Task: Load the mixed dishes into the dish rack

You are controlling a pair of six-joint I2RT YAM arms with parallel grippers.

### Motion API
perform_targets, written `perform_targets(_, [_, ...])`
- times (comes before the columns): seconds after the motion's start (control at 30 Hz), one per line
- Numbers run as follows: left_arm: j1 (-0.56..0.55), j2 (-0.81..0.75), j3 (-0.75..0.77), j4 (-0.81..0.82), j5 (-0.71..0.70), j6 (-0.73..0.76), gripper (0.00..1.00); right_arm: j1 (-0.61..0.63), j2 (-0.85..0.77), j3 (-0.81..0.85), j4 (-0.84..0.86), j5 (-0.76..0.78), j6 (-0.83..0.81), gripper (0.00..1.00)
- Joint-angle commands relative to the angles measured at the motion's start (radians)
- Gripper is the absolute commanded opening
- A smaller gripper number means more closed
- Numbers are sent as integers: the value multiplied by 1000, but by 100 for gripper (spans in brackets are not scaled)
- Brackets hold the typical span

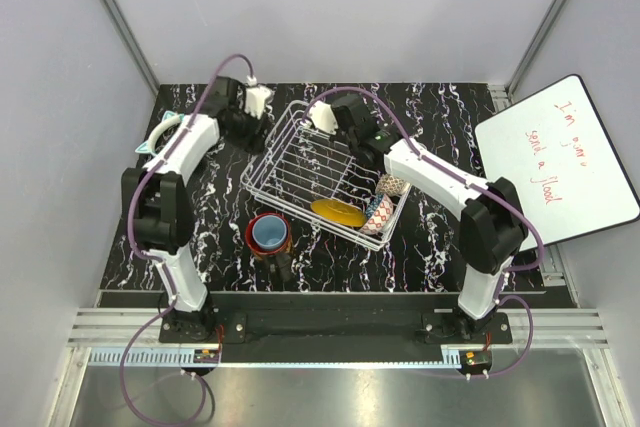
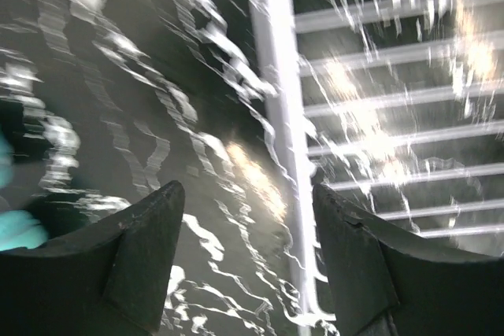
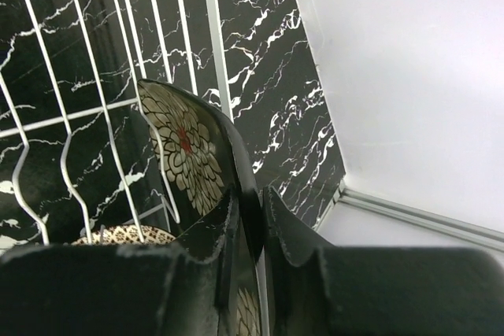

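Observation:
The white wire dish rack (image 1: 300, 162) stands mid-table. In it lie a mustard-yellow plate (image 1: 338, 212) and a gold lattice bowl (image 1: 392, 184). My right gripper (image 1: 340, 122) is over the rack's far end. In the right wrist view it (image 3: 250, 202) is shut on the edge of the black white-flowered plate (image 3: 185, 147), held upright among the rack wires (image 3: 118, 108). My left gripper (image 1: 255, 117) is open and empty at the rack's far left corner, its jaws (image 2: 246, 194) beside the rim (image 2: 279, 116). The light blue cup (image 1: 266, 233) sits inside the dark red-lined mug (image 1: 281, 223) in front of the rack.
A red-and-white patterned dish (image 1: 378, 215) stands in the rack's near right corner. A teal and white object (image 1: 160, 137) lies at the table's left edge, also in the left wrist view (image 2: 16, 230). A whiteboard (image 1: 555, 162) leans at the right. Walls close the back.

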State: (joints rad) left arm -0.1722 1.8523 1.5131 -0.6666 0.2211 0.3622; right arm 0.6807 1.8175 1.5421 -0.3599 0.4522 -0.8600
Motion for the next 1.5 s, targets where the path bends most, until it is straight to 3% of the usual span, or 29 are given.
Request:
perform_targets(0.0, [62, -47, 153, -33, 92, -92, 72, -3, 54, -28, -33, -24, 127, 21])
perform_targets(0.07, [88, -54, 186, -51, 106, -108, 77, -1, 55, -31, -34, -18, 128, 25])
perform_targets(0.1, [95, -64, 196, -56, 124, -121, 87, 5, 55, -31, -36, -3, 131, 29])
perform_targets(0.13, [111, -68, 209, -63, 132, -124, 88, 5, 52, -33, -34, 3, 131, 33])
perform_targets(0.2, [125, -79, 225, -73, 158, -135, 88, 11, 49, -31, -45, 17, 148, 41])
perform_targets(0.63, [163, -96, 197, -116, 150, -88, 86, 34, -43, -39, -162, 89, 229, 56])
perform_targets(0.77, [165, -84, 196, -116, 135, -77, 87, 62, -66, -19, -240, 112, 277, 63])
perform_targets(0.93, [163, -71, 203, -116, 150, -69, 86, 80, -78, 65, -339, 200, 326, 64])
perform_targets(1.1, [163, -33, 214, -116, 161, -75, 85, 99, -147, 306, -482, 112, 568, 70])
perform_targets(1.2, [161, -19, 200, -119, 170, -77, 84, 99, -251, 322, -507, 27, 760, 71])
perform_targets(1.37, [157, -25, 139, -119, 202, -59, 84, 99, -427, 130, -557, -64, 1128, 71])
perform_targets(1.47, [146, -28, 98, -120, 216, -29, 84, 97, -565, -121, -597, -102, 1286, 65])
